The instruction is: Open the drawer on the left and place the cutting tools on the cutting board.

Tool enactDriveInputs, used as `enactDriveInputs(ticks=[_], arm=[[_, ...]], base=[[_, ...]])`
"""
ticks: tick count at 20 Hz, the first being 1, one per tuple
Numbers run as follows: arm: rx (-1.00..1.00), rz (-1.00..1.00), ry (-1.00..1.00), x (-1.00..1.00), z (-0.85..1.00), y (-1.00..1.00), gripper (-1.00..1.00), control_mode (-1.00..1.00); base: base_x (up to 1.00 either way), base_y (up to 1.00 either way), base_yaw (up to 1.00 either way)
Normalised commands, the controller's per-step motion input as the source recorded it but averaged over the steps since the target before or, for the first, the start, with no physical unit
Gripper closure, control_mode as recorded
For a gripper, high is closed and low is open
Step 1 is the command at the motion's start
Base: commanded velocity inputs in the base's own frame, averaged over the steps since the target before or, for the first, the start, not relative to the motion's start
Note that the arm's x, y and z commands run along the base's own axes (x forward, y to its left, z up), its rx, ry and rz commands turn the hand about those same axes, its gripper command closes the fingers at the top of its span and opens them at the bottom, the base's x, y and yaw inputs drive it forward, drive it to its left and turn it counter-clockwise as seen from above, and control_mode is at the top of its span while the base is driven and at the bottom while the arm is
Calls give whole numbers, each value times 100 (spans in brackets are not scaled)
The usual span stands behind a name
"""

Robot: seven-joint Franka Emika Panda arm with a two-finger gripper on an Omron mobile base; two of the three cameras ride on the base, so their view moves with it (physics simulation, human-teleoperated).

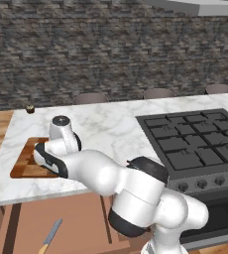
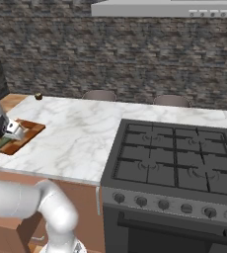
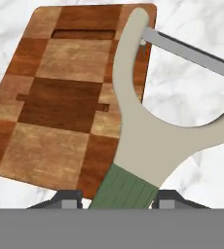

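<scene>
My gripper is shut on the peeler's green handle, held just over the counter. The peeler's pale Y-shaped head overlaps the right edge of the checkered cutting board, and its metal blade reaches out over the marble. In the left base view the hand hangs over the cutting board at the counter's left end. Below the counter the drawer stands pulled out, and the knife with tan handle lies on its flat brown floor. The right base view shows the gripper above the board.
A black gas stove fills the right part of the counter. A small dark round object sits at the counter's far left corner. Chair backs line the far side. My own arm crosses in front of the open drawer.
</scene>
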Motion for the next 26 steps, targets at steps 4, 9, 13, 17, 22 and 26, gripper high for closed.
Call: enactDriveInputs(ticks=[4,9,13,17,22,26], arm=[[-1,0,0,52,0,19,100,-100],[-1,0,0,45,-8,32,100,-100],[-1,0,0,32,-24,38,100,-100],[0,0,0,24,-24,29,-100,-100],[0,0,0,3,-3,3,-100,-100],[0,0,0,-5,0,0,-100,-100]], base=[[0,0,0],[0,0,0],[0,0,0],[0,0,0],[0,0,0],[0,0,0]])
